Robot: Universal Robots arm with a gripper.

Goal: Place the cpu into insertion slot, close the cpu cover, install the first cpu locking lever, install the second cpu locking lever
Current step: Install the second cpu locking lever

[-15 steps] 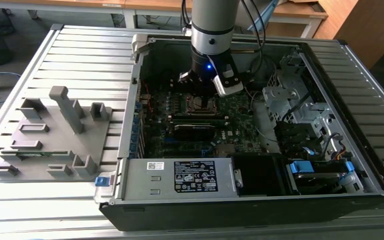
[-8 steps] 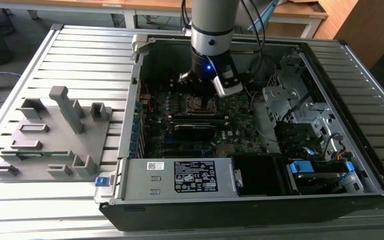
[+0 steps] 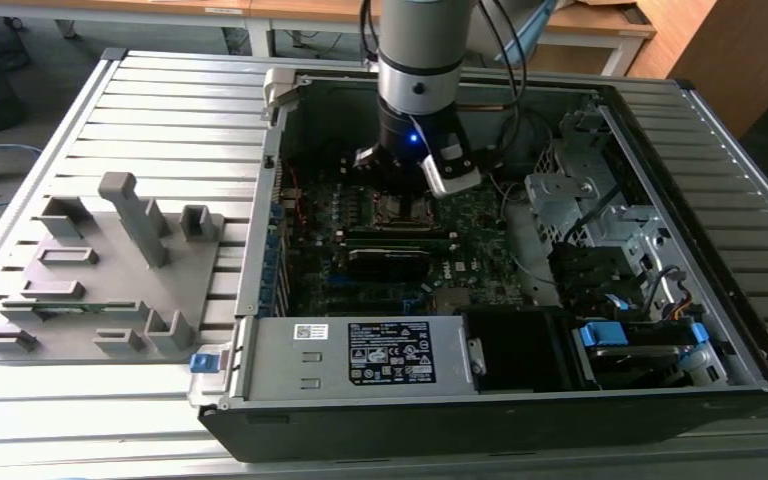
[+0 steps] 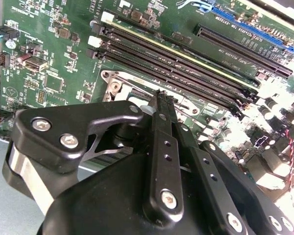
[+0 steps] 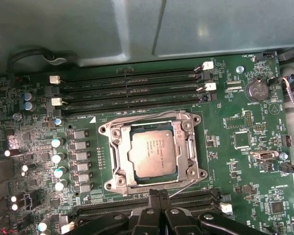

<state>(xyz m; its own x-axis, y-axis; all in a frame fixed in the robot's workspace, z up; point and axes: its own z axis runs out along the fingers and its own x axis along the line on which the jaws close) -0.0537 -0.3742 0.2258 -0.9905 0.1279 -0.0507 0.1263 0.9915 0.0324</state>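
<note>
The cpu lay flat in the insertion slot, its dull metallic top facing up, and the cpu cover was shut down over it, the silver frame ringing the chip so that the top showed through the square window. Thin wire levers ran along the edges of the frame; whether each was hooked home could not be told. The socket sat on the green motherboard, with a row of long black memory slots just beside one edge of it and a second row of black slots near the opposite edge. Small cylindrical capacitors stood in a line off a third side, and a coin battery lay farther off on the board.

The gripper hung close above the socket's edge, by the second row of slots. In both wrist views its two black fingers were pressed together at the tips with nothing visible between them.

In the exterior view the arm reached straight down into the open computer case, whose walls stood on every side of it. Inside the case lay the board, a grey power supply along the near wall and drive bays with cables towards the exterior view's right. A grey parts fixture sat on the slatted table at the exterior view's left, well apart from the case.
</note>
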